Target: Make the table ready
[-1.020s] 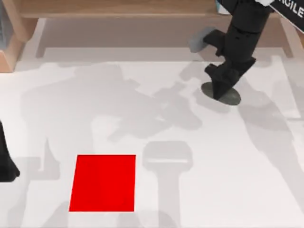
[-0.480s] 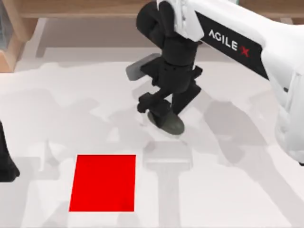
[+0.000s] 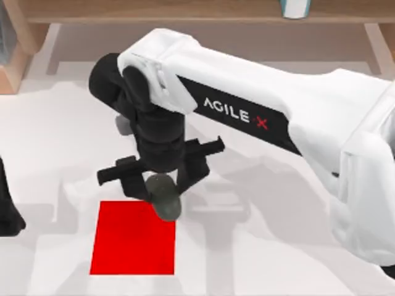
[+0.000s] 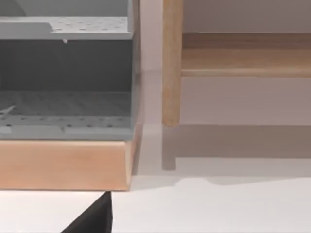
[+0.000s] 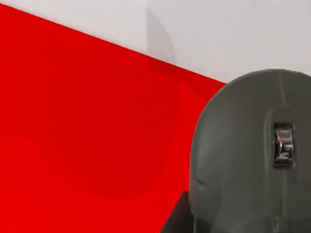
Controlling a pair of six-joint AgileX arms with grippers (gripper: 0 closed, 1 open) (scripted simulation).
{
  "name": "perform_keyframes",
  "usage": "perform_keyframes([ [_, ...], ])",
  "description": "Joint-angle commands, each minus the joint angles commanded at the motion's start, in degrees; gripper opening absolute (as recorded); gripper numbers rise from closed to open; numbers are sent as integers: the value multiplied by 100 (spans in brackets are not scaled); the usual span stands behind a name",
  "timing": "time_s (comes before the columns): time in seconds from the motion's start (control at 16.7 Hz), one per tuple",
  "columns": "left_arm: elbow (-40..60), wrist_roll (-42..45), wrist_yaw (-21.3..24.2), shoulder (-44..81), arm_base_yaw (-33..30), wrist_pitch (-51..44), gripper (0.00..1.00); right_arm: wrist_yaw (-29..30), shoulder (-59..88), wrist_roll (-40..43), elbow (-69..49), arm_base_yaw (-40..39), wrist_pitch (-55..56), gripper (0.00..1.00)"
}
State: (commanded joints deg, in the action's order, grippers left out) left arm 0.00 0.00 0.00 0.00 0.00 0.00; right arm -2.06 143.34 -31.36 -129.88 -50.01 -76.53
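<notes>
Mouse carried to the mat's corner

Surface first: the large flat plain white tabletop (image 3: 296, 259) is smooth and matte, takes up nearly the whole top view and is crossed by soft grey shadows. It lies level, and nothing visible marks a long axis or a heading for it. Along its far edge stands a light-brown wooden shelf (image 3: 154, 9), with a grey perforated rack (image 4: 63, 73) at the far left of that shelf, seen in the left wrist view.

A white AgileX right arm (image 3: 259, 105) reaches across from the right side. Half a second ago its black wrist hung over the middle of the surface, and a second ago it was up near the far right by the shelf; it has since swung left and nearer. The right gripper (image 3: 162, 188) now hangs over the far right corner of a small red rectangular mat (image 3: 133, 240) at the near left. Its jaws are closed on a dark grey rounded computer mouse (image 5: 252, 155) with a silvery scroll wheel. In the right wrist view the mouse overlaps the mat's edge; whether it touches the mat cannot be told.

The left gripper (image 3: 7, 213) sits parked at the left edge, unmoved; whether its jaws are open or shut cannot be told.
</notes>
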Motion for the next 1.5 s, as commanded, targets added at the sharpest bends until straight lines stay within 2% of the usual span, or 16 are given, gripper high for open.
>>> perform_keyframes([
  [0.24,0,0,0,0,0,0,100,418,-21,-1871,232,-638,345,0],
  [0.48,0,0,0,0,0,0,100,687,-105,-2865,453,-920,656,0],
  [1.08,0,0,0,0,0,0,100,746,-106,-3038,458,-899,750,0],
  [1.5,0,0,0,0,0,0,100,948,-145,-3338,433,-609,1144,0],
])
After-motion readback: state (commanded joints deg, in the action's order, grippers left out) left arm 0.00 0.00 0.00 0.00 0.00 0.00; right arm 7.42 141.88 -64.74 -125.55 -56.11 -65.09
